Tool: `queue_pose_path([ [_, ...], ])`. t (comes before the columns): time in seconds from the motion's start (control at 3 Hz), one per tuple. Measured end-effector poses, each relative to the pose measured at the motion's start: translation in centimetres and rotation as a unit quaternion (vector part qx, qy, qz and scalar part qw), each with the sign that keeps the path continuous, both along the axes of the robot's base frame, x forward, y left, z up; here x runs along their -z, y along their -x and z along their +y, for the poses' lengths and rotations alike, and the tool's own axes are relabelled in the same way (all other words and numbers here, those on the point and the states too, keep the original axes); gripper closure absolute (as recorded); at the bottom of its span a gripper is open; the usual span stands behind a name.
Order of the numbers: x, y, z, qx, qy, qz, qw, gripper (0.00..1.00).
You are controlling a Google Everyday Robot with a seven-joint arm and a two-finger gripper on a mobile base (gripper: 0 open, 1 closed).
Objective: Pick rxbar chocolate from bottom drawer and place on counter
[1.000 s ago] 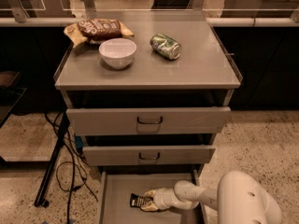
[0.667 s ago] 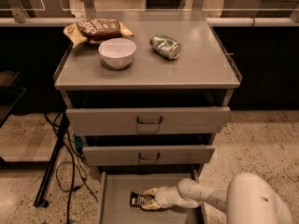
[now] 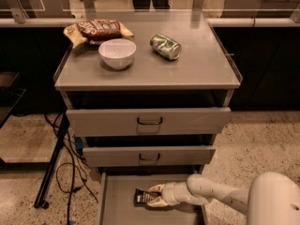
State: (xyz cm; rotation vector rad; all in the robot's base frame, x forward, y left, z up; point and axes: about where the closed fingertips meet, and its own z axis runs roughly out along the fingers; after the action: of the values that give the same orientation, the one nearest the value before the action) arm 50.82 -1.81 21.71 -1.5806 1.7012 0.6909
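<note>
The bottom drawer is pulled open at the foot of the cabinet. The rxbar chocolate, a small black wrapper with white lettering, is held just above its grey floor. My gripper reaches in from the right on a white arm, with one finger on each side of the bar's right end. It grips the bar. The counter is the grey top of the cabinet, above.
On the counter stand a white bowl, a brown snack bag and a green can lying on its side. Two upper drawers with loop handles are slightly open. Cables and a stand leg lie left on the floor.
The white arm's near bulk has shifted right and lower in the view. The gripper stays at the bar in the drawer; the bar has risen slightly with it.
</note>
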Motion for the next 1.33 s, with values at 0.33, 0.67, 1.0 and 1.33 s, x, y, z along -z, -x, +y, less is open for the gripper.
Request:
queue_pose_path([
  [0.33, -7.3, -1.1, -2.0, -0.009, 0.045, -0.025, 0.9987, 1.00],
  [0.67, -7.3, -1.1, -2.0, -0.009, 0.045, -0.025, 0.9987, 1.00],
  [1.0, -9.1, -0.4, -2.1, -0.007, 0.055, -0.038, 0.9977, 1.00],
  [1.33, -15.7, 0.1, -3.3, 0.018, 0.090, -0.100, 0.9908, 1.00],
])
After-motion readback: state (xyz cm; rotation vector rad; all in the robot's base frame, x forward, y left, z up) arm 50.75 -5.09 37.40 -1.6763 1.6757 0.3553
